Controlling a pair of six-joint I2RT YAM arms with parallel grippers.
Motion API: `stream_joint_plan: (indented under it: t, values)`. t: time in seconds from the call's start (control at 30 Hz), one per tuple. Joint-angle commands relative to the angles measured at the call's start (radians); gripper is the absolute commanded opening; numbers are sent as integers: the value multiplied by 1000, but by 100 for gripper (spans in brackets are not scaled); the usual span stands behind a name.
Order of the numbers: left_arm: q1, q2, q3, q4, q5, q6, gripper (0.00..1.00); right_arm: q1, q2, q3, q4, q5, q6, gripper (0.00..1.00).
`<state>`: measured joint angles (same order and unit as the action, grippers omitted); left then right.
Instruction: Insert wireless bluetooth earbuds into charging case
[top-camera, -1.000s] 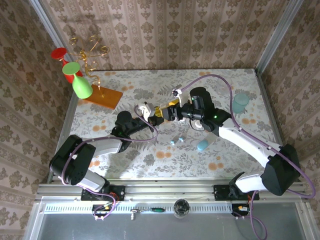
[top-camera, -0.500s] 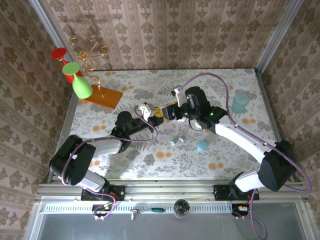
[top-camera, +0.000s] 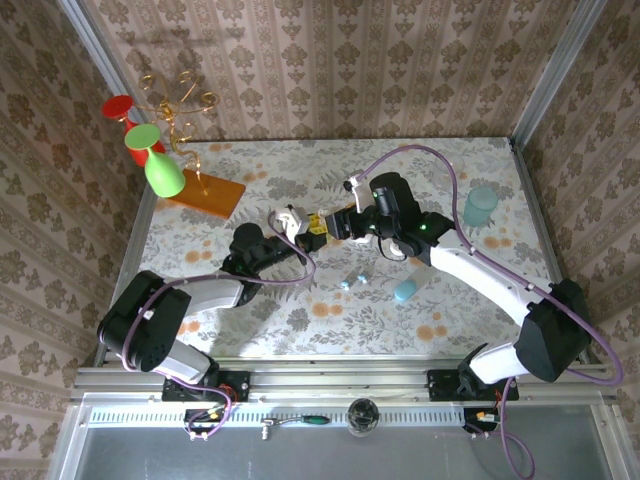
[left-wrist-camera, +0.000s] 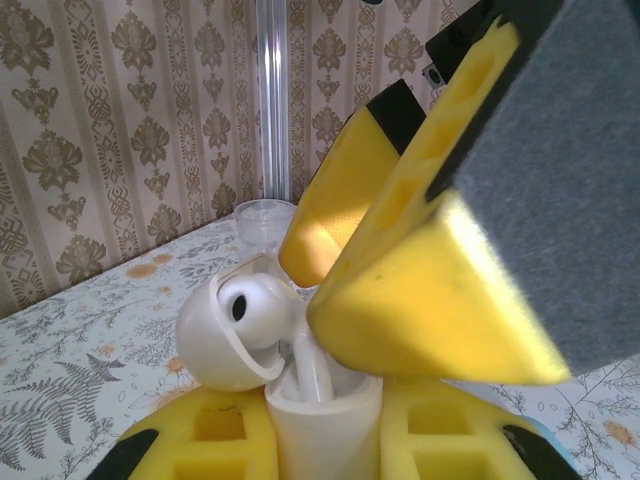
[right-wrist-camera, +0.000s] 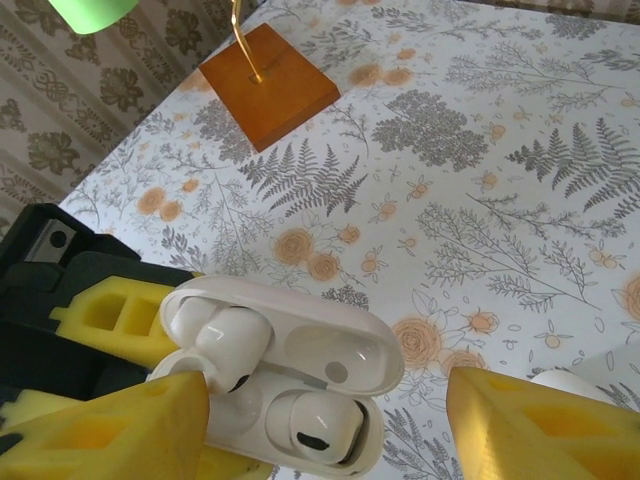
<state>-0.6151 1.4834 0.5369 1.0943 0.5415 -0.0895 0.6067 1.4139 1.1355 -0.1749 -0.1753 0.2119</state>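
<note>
**Both arms meet over the open case**

Floral-print table (top-camera: 300, 170) and striped damask walls frame the scene. Above the table's middle, the left gripper (top-camera: 295, 222) has its yellow fingers (left-wrist-camera: 205, 440) closed narrowly on the body of the charging case (right-wrist-camera: 335, 355), holding it upright off the surface with the lid hinged open. Two white earbuds (right-wrist-camera: 322, 425) lie in the case: one seated deep in its well, the other standing higher next to the lid.

The right gripper (top-camera: 330, 226) faces the left one, just beside it. Its fingers (right-wrist-camera: 120, 430) stand moderately wide and straddle the case. One pad lies right against the raised earbud; whether it presses on it I cannot tell.

The left arm reaches from its base diagonally up toward the centre. The right arm stretches long from the lower right, elbow low, wrist turned leftward.

On the table below lie two tiny cyan-tipped pieces (top-camera: 345, 284) and, near them, a light-blue capsule (top-camera: 405, 291).
</note>
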Motion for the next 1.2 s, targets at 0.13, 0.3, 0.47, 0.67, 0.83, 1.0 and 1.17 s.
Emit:
stream_joint_plan:
  t: [0.13, 0.3, 0.47, 0.67, 0.83, 1.0, 1.17]
  values:
    - [12, 0, -11, 69, -5, -9, 0, -4, -88, -27, 86, -109, 28, 66]
    - [21, 40, -18, 122, -14, -4, 0, -1, -74, 29, 42, -102, 132, 63]
    - [33, 64, -15, 170, 9, -4, 0, 1, -29, 130, -101, -113, 241, 45]
    - [32, 58, -20, 164, 47, 26, 0, 1, 51, 184, -161, -153, 263, 33]
    - [32, 49, -23, 159, 56, 40, 0, -1, 92, 216, -187, -164, 264, 34]
    - [29, 41, -27, 152, 62, 48, 0, -1, 114, 224, -193, -173, 261, 33]
    - [25, 26, -28, 131, 69, 62, 0, 0, 132, 234, -198, -180, 260, 30]
